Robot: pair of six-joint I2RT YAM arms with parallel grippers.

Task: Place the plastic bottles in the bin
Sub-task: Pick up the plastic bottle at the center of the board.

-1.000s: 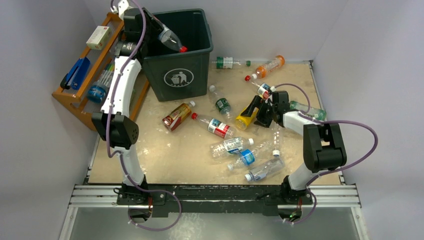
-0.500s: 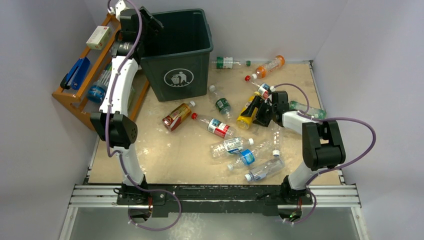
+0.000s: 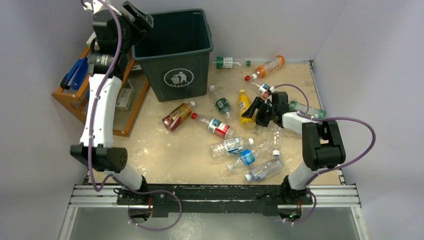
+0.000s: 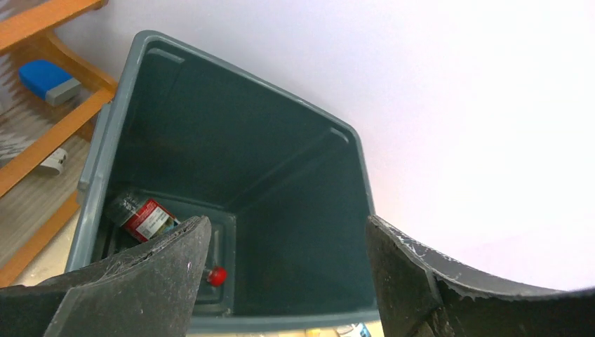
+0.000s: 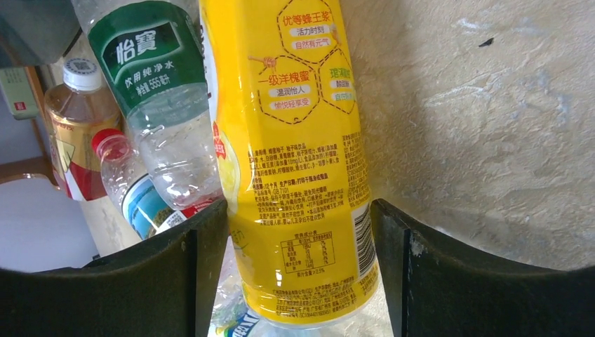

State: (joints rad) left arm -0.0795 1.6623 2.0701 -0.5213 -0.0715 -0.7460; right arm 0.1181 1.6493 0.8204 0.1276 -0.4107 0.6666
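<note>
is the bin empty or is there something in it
Not empty. The left wrist view looks down into the bin, and a bottle with a red label and red cap lies on its floor.

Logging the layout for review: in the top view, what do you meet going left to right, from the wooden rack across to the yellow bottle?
wooden rack → bin → green-label bottle → yellow bottle

Clear, red-capped plastic bottle (image 4: 144, 216) has left the left gripper (image 4: 284, 239) and lies at the bottom of the dark green square bin (image 4: 231, 126). That gripper has parted wide and swung leftward. Yellow plastic bottle (image 5: 295, 140) is still in about the same place; the right gripper (image 5: 298, 210) has narrowed about it.
</note>
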